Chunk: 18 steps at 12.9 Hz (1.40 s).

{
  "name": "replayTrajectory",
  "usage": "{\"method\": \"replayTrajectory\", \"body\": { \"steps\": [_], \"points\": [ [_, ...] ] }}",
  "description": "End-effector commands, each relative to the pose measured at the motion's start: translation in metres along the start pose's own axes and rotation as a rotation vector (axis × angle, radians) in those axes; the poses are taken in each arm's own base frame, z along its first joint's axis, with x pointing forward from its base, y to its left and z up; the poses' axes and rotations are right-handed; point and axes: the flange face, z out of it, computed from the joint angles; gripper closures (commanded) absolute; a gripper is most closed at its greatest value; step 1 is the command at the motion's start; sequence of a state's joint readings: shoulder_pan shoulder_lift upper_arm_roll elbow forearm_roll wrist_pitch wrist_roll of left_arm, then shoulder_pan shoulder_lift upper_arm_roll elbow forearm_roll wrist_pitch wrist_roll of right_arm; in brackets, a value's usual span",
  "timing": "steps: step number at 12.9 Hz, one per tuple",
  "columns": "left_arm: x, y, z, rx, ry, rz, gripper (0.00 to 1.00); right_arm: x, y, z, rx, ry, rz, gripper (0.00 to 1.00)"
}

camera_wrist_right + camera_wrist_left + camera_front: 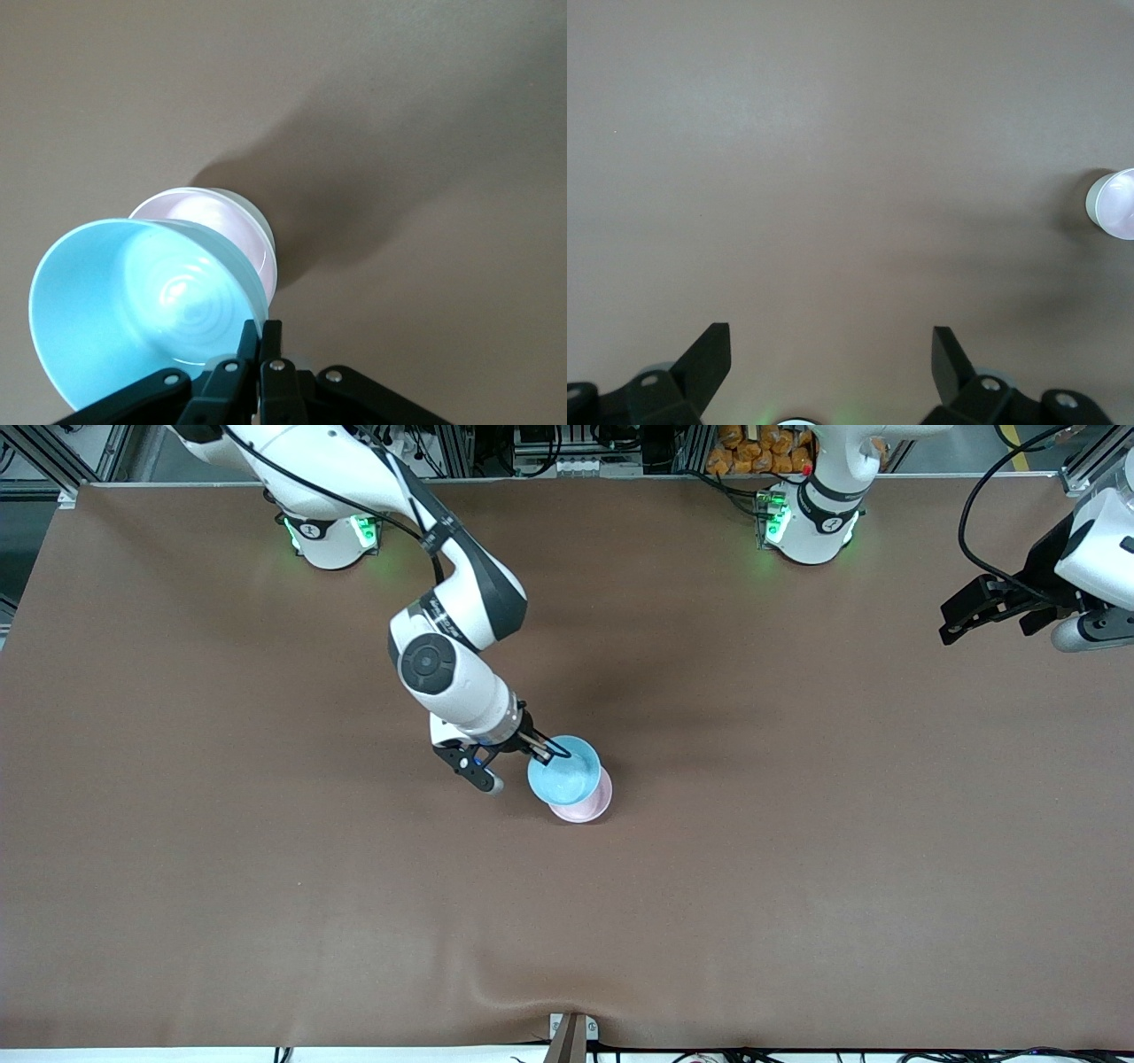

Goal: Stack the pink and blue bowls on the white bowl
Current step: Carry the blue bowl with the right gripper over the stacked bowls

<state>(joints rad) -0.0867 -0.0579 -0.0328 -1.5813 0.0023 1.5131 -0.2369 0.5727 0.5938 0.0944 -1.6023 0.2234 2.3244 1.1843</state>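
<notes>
My right gripper (545, 755) (260, 329) is shut on the rim of the light blue bowl (567, 771) (142, 301). It holds the bowl tilted in the air, just over the pale pink bowl (592, 806) (221, 220). The pink bowl sits nested in the white bowl (262, 232) (1096, 202), of which only the outer wall shows, near the middle of the table. My left gripper (952, 624) (830, 334) hangs open with nothing between its fingers, above the left arm's end of the table, well away from the bowls.
The brown mat (797, 850) covers the whole table, with a small ripple at its edge nearest the front camera. Both arm bases (332, 536) stand along the edge farthest from that camera. A metal bracket (571, 1036) sits at the near edge.
</notes>
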Motion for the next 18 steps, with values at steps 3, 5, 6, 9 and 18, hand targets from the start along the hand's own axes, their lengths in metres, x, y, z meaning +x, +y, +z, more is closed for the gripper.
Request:
{"method": "replayTrajectory", "body": {
  "steps": [3,5,6,9,18],
  "points": [
    [0.000,0.005,-0.002,0.010,-0.011,0.011,0.00,0.003,-0.011,0.030,0.002,0.054,0.003,1.00],
    [0.000,0.004,-0.002,0.009,-0.011,0.009,0.00,-0.001,-0.012,0.035,0.009,0.058,-0.004,1.00],
    [0.000,0.005,-0.002,0.010,-0.011,0.011,0.00,-0.001,-0.011,0.041,0.003,0.060,-0.006,1.00],
    [0.000,0.005,-0.001,0.010,-0.014,0.011,0.00,0.003,-0.010,0.045,0.015,0.064,-0.003,0.70],
    [-0.001,0.005,-0.003,0.009,-0.011,0.011,0.00,0.025,-0.045,-0.045,0.019,0.050,-0.009,0.00]
  ]
}}
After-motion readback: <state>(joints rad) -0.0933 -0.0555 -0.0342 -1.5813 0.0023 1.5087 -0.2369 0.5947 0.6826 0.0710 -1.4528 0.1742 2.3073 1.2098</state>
